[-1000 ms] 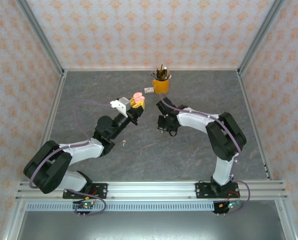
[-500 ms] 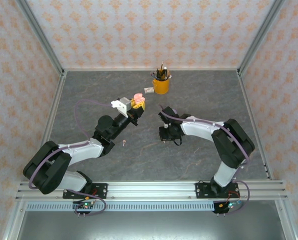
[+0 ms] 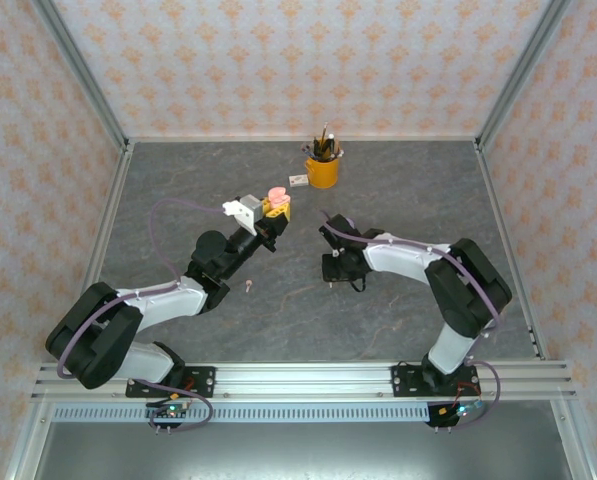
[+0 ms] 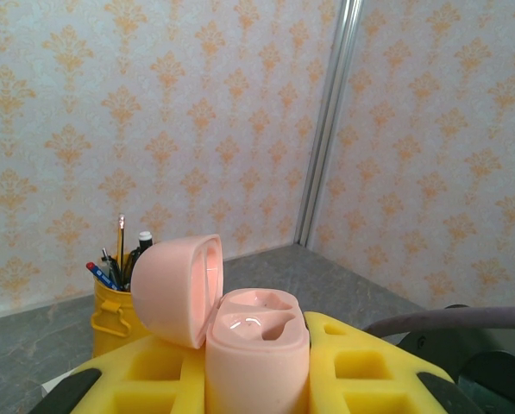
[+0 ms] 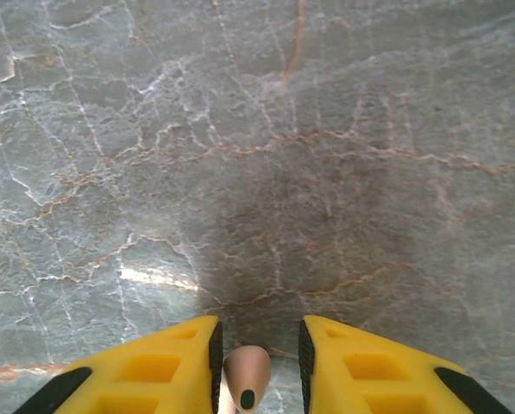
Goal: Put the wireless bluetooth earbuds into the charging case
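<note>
A pale pink earbud [image 5: 247, 379] sits loose between the right gripper's [image 5: 259, 326] opening yellow jaws on the grey tabletop [image 5: 257, 155], its long axis along the jaws, its rounded, dark-dotted end pointing down at the stone. The left gripper's [image 4: 257, 355] jaws clench the pink charging case [image 4: 255, 332] upright, lid swung open. A second earbud [image 3: 250, 287] lies on the tabletop beside the left arm.

You have the charging case [image 4: 257, 349] clamped in the left gripper [image 4: 257, 379], raised above the table [image 3: 408, 190] left of centre, lid hinged open. Behind it and to its right, by the back wall, stands the pencil cup [image 3: 323, 171], a small card [image 3: 298, 181] just left of the cup. The right gripper [image 5: 257, 349] hangs over the table right of centre, an earbud [image 5: 246, 373] between its fingers. A second earbud [image 3: 250, 287] lies on the table beside the left arm, nearer you than the case
</note>
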Controlling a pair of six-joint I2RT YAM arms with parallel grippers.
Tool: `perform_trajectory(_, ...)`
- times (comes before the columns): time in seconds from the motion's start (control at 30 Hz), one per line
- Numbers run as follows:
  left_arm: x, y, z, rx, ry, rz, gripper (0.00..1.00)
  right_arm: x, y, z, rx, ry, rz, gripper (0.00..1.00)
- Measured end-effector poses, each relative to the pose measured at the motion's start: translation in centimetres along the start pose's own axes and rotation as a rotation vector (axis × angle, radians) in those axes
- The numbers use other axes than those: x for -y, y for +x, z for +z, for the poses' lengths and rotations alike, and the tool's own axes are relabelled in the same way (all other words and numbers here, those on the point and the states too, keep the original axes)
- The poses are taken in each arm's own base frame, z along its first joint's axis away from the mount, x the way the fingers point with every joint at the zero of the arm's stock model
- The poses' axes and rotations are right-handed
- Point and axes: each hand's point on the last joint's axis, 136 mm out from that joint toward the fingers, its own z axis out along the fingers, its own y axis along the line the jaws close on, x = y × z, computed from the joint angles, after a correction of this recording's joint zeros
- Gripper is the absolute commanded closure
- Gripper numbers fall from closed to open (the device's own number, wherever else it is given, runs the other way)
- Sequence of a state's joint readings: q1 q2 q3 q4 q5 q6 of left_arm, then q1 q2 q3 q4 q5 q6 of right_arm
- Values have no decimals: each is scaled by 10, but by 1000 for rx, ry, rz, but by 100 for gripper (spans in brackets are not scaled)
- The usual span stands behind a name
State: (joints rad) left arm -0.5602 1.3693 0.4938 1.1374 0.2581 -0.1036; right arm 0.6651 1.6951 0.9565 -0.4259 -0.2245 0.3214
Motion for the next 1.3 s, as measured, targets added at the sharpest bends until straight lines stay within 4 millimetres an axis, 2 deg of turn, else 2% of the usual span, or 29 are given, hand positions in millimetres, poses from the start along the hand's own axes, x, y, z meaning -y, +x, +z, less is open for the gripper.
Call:
perform_trajectory(0.2,1,0,0,-1,3,0,100,17,5,-8,9,19,48,68)
perform_trajectory(0.4,1,0,0,-1,3,0,100,20,6,-20,18,15,117,51)
perform_trajectory(0.6,0,0,0,-1,3,0,100,19,16,-24,-24,11,275,48)
perform_trajectory(0.73,0,0,0,-1,1,0,100,2,16,-31,-22,-10,298,49)
perform_trajectory(0.93,-5,-1,0,4,-29,0,100,-41,-3,-53,44,-76,250,50)
perform_trajectory(1.07,-14,-2,-1,11,-68,1,100,-48,-10,-58,70,-86,260,51)
perform_trajectory(1.2,-39,-8,-3,31,-155,0,100,-59,-10,-51,68,-76,257,52)
perform_trajectory(1.3,-68,-13,-9,52,-254,-10,100,-76,-6,-41,54,-74,233,53)
